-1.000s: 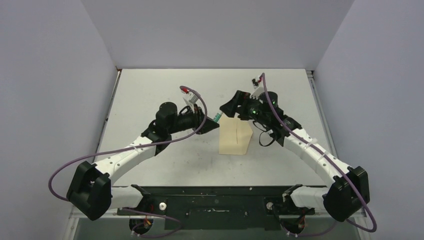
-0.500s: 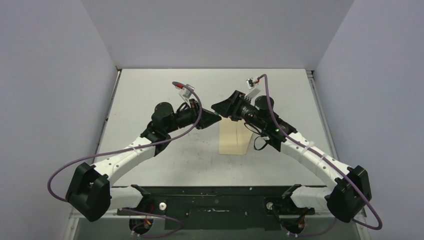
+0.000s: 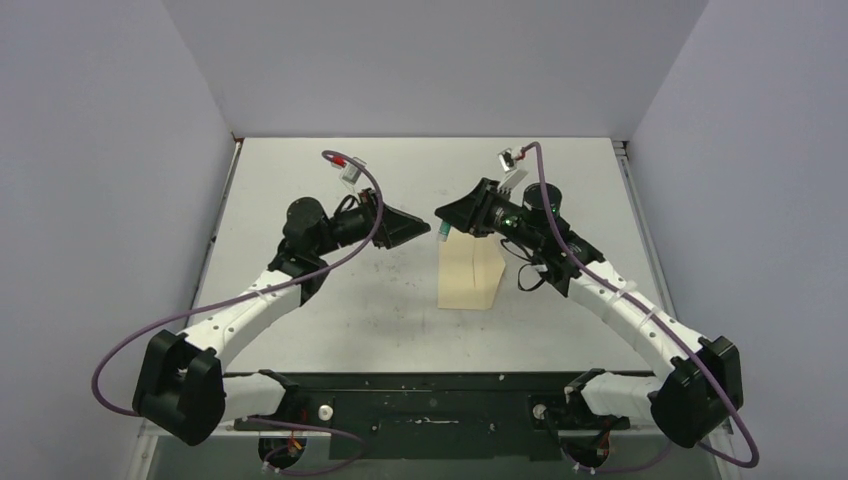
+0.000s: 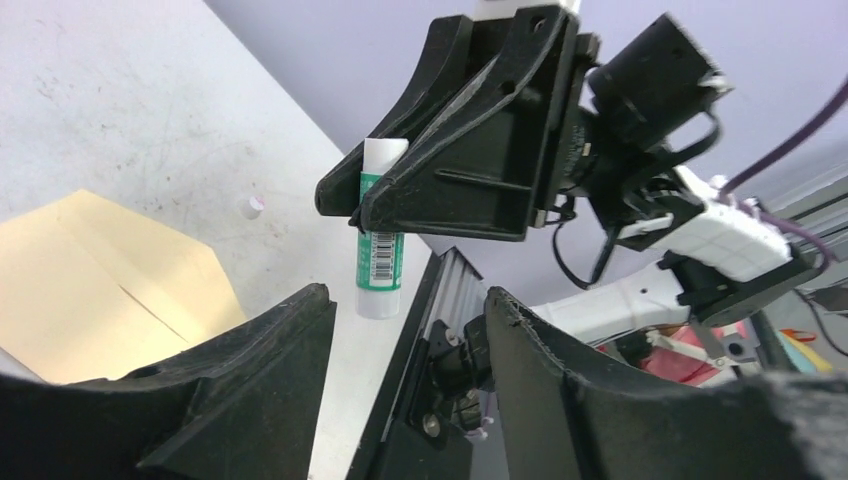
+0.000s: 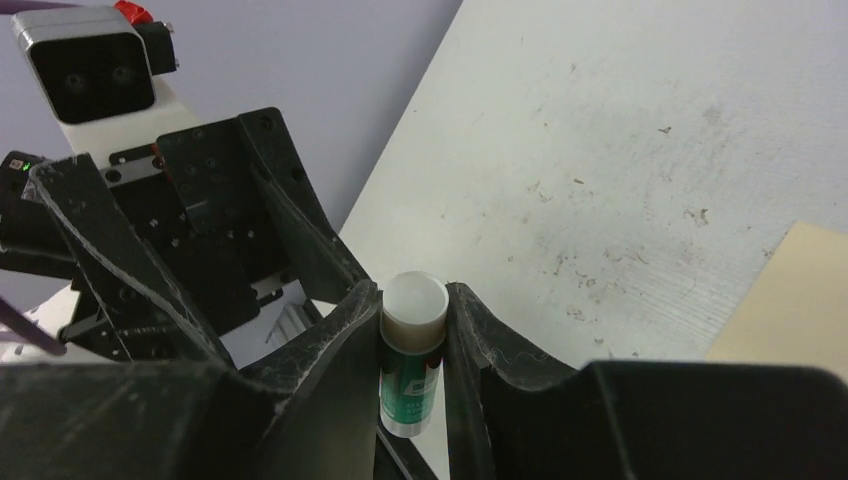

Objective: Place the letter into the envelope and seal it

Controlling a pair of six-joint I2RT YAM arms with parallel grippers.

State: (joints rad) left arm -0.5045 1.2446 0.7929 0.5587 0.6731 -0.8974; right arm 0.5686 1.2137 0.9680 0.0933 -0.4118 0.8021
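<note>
The pale tan envelope (image 3: 470, 278) lies flat on the table's middle, its flap end toward the far side; it also shows in the left wrist view (image 4: 100, 290) and as a corner in the right wrist view (image 5: 800, 290). The letter is not in view. A green-and-white glue stick (image 3: 441, 232) (image 5: 412, 350) hangs upright above the table by the envelope's far left corner, with my right gripper (image 3: 446, 216) (image 5: 413, 292) shut on its upper part. My left gripper (image 3: 426, 228) (image 4: 405, 295) stands open a short way to the left of the stick (image 4: 380, 250), holding nothing.
A small white round bit (image 4: 253, 206) lies on the table (image 3: 300, 180) beyond the envelope. Grey walls close in the table on three sides. A black rail (image 3: 430, 385) runs along the near edge between the arm bases.
My right gripper has shut on the glue stick. My left gripper has opened, let it go and drawn back to the left.
</note>
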